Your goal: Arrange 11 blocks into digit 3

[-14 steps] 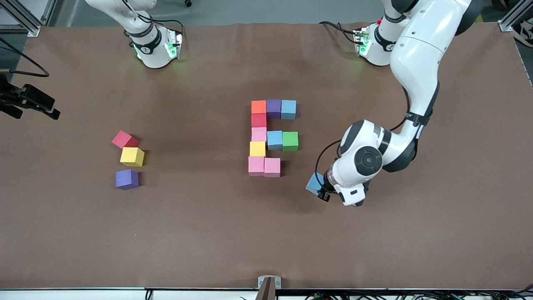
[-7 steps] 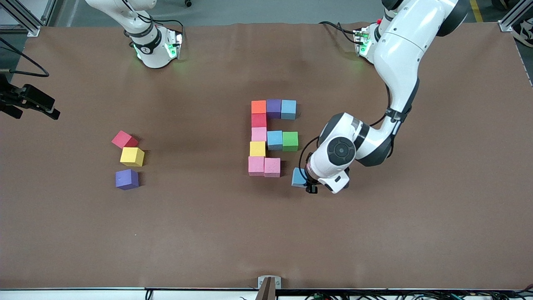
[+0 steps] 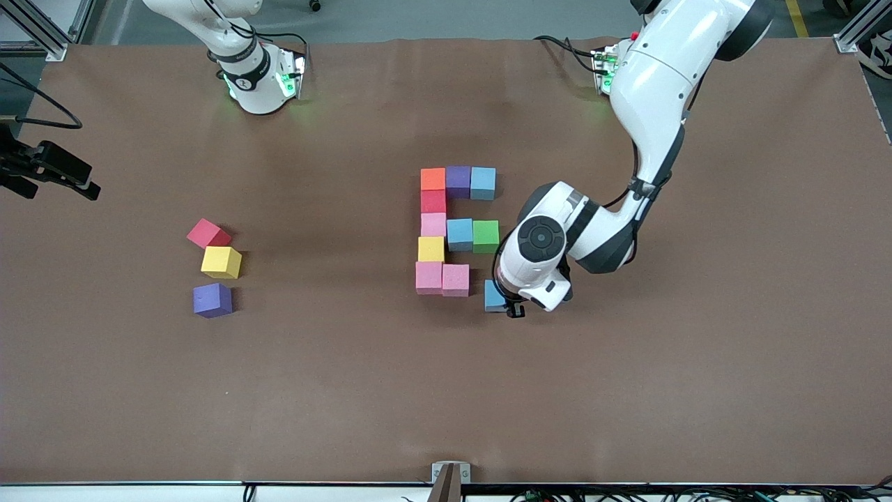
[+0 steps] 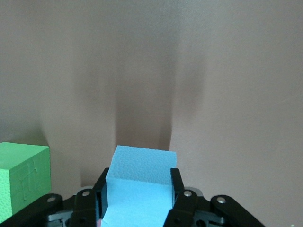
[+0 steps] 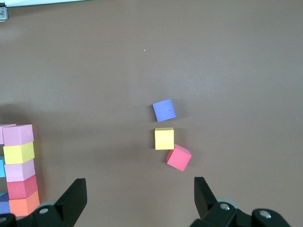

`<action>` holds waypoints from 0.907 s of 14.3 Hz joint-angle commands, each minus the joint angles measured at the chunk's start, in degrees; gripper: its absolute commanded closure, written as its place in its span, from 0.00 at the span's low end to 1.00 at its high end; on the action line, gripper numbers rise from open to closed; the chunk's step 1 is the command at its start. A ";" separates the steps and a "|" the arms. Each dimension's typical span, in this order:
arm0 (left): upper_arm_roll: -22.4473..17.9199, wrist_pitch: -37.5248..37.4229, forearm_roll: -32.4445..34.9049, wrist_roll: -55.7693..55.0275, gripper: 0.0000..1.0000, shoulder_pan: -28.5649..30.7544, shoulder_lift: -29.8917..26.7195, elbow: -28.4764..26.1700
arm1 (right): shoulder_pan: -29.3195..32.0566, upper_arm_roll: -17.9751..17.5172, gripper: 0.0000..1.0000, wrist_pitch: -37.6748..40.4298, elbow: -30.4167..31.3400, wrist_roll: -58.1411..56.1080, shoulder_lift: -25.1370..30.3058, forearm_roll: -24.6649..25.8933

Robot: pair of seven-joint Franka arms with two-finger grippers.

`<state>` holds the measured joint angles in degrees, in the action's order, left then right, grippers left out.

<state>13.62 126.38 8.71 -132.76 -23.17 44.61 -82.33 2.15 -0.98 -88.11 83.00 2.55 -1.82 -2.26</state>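
The partial digit 3 (image 3: 446,230) lies mid-table: an orange (image 3: 433,178), purple (image 3: 458,180), blue (image 3: 483,183) bar, a red (image 3: 433,201), pink (image 3: 433,224), yellow (image 3: 431,249) column, a blue (image 3: 460,233) and green (image 3: 486,236) middle bar, and two pink blocks (image 3: 456,279) in the nearest bar. My left gripper (image 3: 505,303) is shut on a third blue block (image 3: 494,296), low over the table, a small gap from the pink pair's end. In the left wrist view the blue block (image 4: 139,175) sits between the fingers (image 4: 177,187), the green block (image 4: 21,179) beside it. My right gripper (image 5: 138,196) waits open, high up.
Three spare blocks lie toward the right arm's end: red-pink (image 3: 207,233), yellow (image 3: 221,261) and purple (image 3: 212,300); they also show in the right wrist view (image 5: 164,138). My open right gripper (image 3: 49,167) juts in at that table edge. A clamp (image 3: 449,477) sits at the near edge.
My left gripper has carried the blue block toward the figure, from well off the pink pair to just beside its end. The right arm has not moved.
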 commanded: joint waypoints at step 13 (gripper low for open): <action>-0.61 0.36 0.69 -1.01 0.78 -3.37 2.59 1.12 | 0.84 -0.78 0.00 -0.49 -0.12 -0.79 0.42 0.41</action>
<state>13.55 126.63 8.89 -132.83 -26.01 46.78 -82.13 2.15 -1.07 -88.61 82.99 2.52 -1.82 -2.25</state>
